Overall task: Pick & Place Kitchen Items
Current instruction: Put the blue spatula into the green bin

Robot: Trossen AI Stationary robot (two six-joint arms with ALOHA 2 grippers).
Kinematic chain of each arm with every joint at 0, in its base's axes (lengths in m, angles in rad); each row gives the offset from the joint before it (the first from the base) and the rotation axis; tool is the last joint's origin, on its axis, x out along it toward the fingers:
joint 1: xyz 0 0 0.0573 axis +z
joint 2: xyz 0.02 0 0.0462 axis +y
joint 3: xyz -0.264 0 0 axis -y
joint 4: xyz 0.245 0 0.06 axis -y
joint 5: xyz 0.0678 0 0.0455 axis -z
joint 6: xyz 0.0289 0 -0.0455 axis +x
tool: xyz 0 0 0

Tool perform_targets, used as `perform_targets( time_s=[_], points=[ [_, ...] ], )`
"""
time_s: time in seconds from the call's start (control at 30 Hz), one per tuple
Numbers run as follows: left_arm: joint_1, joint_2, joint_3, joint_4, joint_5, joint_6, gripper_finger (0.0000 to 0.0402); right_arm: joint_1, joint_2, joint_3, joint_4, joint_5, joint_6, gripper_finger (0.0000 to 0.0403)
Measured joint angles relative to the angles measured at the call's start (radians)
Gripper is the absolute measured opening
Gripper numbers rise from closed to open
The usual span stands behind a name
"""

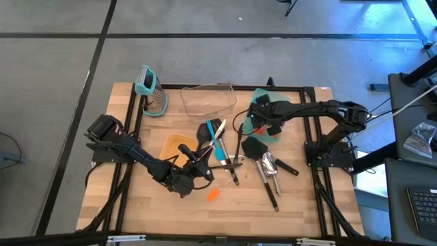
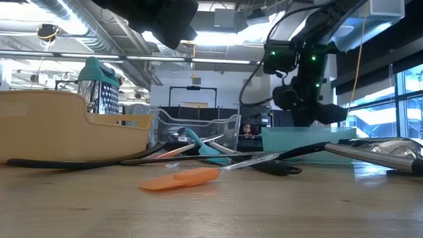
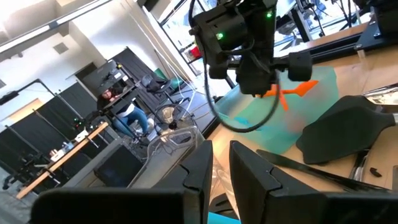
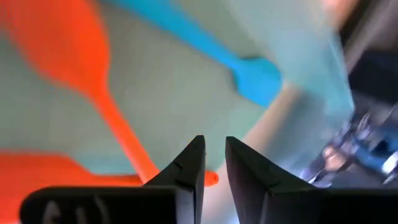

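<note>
- Right gripper (image 4: 210,163): fingers are standing nearly together with a narrow gap and nothing between them. It is hovering low over the teal bin (image 1: 278,106) at the table's far right.
- Inside that bin, directly ahead of the fingers: an orange spatula (image 4: 87,74), its handle running toward the fingertips, and a blue spatula (image 4: 249,78) beside it. Both are already lying placed.
- Left gripper (image 3: 219,163): fingers are likewise sitting close together, a slim gap showing, gripping nothing. In the high view it is hanging above the near centre of the table, beside the utensil pile.
- Pile at table centre: a black slotted turner (image 1: 254,148), a silver metal scoop (image 1: 269,164), a teal-handled utensil (image 1: 217,145) and thin dark-handled pieces, crossing and overlapping.
- Loose orange spatula (image 2: 182,178): lying flat on the bare wood, apart from the pile and nearest the left gripper.
- Other fixtures: an empty tan bin (image 1: 172,145), a clear plastic container (image 1: 208,99), a teal-topped grater (image 1: 151,92) at the far left corner.
- Risk, judged: with fingers this narrow, either gripper would be pushing rather than straddling a handle; the flat orange spatula could be skidding away.
- Risk, judged: pulling one handle from the crossed pile could be dragging neighbours along or flicking them off the table.
</note>
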Motion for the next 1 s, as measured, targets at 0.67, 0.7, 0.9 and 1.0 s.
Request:
perform_targets(
  time_s=[0.67, 0.7, 0.9, 1.0],
  points=[
    [-0.032, 0.000, 0.000, 0.008, -0.028, 0.000, 0.0049, -0.246, -0.001, 0.248, -0.426, -0.656, 0.930, 0.0067],
    [-0.038, 0.000, 0.000, 0.007, -0.034, 0.001, 0.0049, -0.250, -0.001, 0.245, -0.426, -0.642, 0.906, 0.0067],
    [-0.065, 0.000, 0.000, 0.000, -0.107, 0.027, 0.0049, -0.253, -0.001, 0.227, -0.428, -0.562, 0.859, 0.0067],
    [-0.066, 0.000, 0.000, -0.003, -0.118, 0.034, 0.0049, -0.257, -0.001, 0.214, -0.416, -0.559, 0.930, 0.0067]
  ],
)
